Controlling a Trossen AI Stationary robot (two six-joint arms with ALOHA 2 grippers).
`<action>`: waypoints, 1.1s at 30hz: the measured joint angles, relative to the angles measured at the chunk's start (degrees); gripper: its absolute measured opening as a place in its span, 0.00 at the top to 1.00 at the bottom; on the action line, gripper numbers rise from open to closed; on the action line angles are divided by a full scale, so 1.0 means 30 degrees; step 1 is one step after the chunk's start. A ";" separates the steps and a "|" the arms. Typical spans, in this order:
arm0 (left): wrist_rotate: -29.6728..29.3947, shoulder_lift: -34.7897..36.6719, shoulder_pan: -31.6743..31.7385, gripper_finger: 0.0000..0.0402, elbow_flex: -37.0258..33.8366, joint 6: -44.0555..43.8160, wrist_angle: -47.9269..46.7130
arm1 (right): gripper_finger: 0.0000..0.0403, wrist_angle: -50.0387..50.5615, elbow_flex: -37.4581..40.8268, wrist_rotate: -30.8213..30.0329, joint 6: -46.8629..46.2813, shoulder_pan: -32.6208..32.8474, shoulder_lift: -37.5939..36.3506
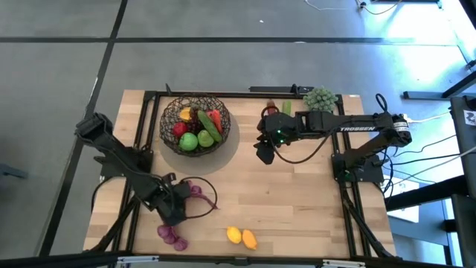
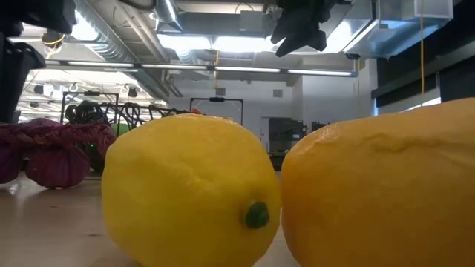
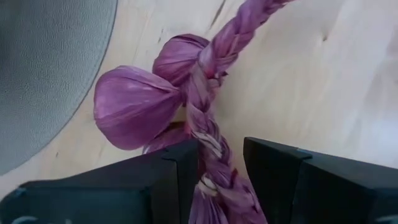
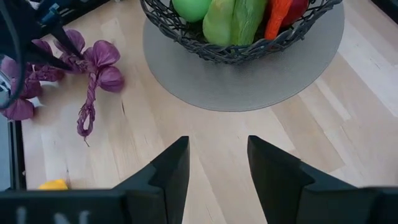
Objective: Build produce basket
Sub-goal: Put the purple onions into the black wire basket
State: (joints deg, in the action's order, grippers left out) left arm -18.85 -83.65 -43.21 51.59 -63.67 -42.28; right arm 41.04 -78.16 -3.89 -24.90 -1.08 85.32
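Two claws: both are showing, one at work and one waiting.
Left claw [image 3: 221, 180]: its dark fingers are still apart over the plaited stem of a purple braided bunch of papery bulbs [image 3: 134, 106], aiming for the braid rather than a bulb, probably because the thin rope fits between the jaws and lets the whole bunch come up together.
Bunch position: in the high view it is lying at the lower left of the frame [image 1: 195, 192], on the pale wooden worktop [image 1: 297, 208], well apart from the basket.
Round dark wire-mesh basket [image 1: 195, 123]: it is sitting on a grey round mat [image 4: 249, 87] at the upper middle of the high view, already holding green, red and orange toy produce [image 1: 199, 132].
Right claw [image 4: 217, 162]: its fingers are standing apart, gripping nothing, hovering over bare worktop just right of the basket, seemingly keeping clear.
Yellow lemon [image 1: 233, 235] and orange mango-like fruit [image 1: 249, 239]: they are waiting side by side at the bottom middle, not yet collected.
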 joint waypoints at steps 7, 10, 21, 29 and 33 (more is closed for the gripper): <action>-0.0164 -0.1798 0.0472 0.70 0.0073 0.1376 0.1366 | 0.61 0.0000 0.0005 0.0009 -0.0010 0.0000 0.0000; -0.0088 -0.2450 0.0681 0.70 0.0058 0.1488 0.1399 | 0.61 0.0000 0.0002 0.0017 -0.0023 0.0000 0.0000; 0.0226 -0.2735 0.1673 0.81 0.0036 0.3884 0.1341 | 0.61 0.0000 0.0002 0.0017 -0.0029 0.0000 0.0007; 0.0950 -0.2727 0.2378 0.98 0.0036 0.4420 0.1319 | 0.61 0.0001 0.0005 0.0017 -0.0032 0.0000 0.0007; 0.1582 -0.2727 0.2644 0.99 0.0044 0.4405 0.1348 | 0.61 0.0000 0.0005 0.0017 -0.0032 -0.0002 0.0007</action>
State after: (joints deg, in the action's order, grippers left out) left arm -14.10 -91.83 -35.28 51.73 -50.46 -38.24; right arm 41.04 -78.15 -3.84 -24.99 -1.09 85.34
